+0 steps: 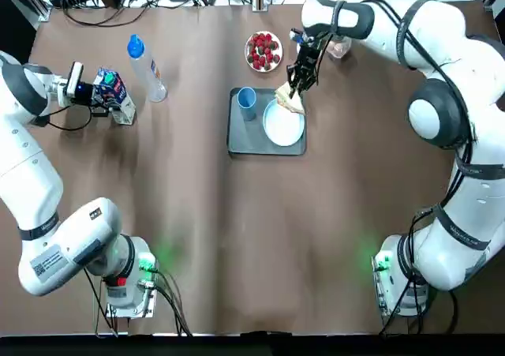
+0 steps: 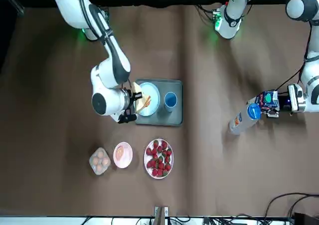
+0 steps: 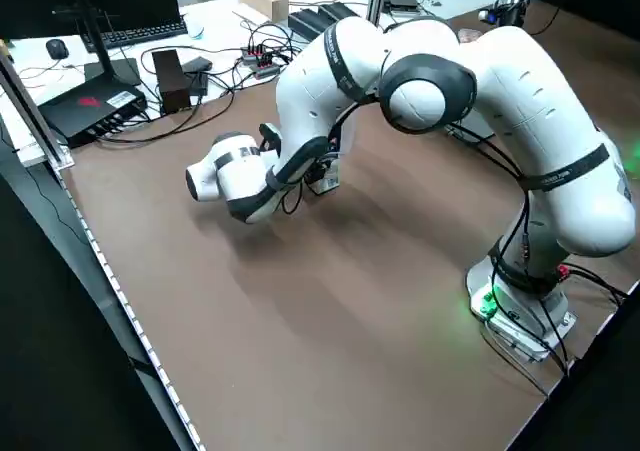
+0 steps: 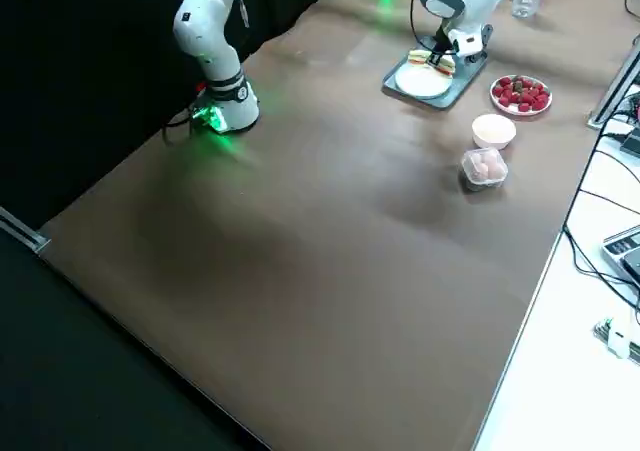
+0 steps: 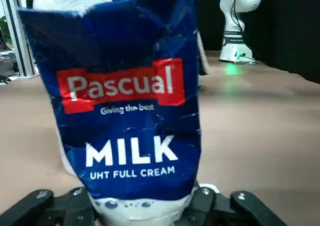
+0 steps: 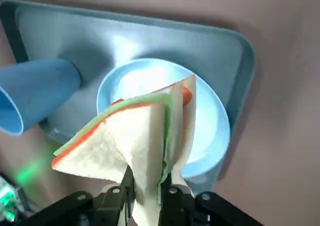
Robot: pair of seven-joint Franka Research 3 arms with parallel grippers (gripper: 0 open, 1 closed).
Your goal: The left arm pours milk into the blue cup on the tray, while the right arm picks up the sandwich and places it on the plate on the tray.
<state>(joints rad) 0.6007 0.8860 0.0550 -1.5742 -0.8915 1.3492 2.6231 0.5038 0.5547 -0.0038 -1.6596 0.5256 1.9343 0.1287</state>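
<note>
My left gripper [image 1: 93, 95] is shut on the blue-and-white milk carton [image 1: 113, 95] at the table's left, far from the tray [image 1: 241, 139]. The carton [image 5: 127, 110] fills the left wrist view, with the fingers [image 5: 75, 206] clamped low on its sides. My right gripper [image 1: 298, 78] is shut on the sandwich [image 1: 289, 101], which hangs over the far right rim of the white plate [image 1: 282, 127]. The right wrist view looks down past the sandwich [image 6: 135, 141] to the plate [image 6: 210, 121] and the blue cup [image 6: 30, 93]. That cup [image 1: 247, 99] stands in the tray's far left corner.
A clear bottle with a blue cap [image 1: 146, 68] lies just right of the carton. Beyond the tray sits a dish of red berries [image 1: 264, 50]. A small pale bowl [image 2: 122, 154] and a box of eggs [image 2: 99, 160] are beside it. Cables run along the far edge.
</note>
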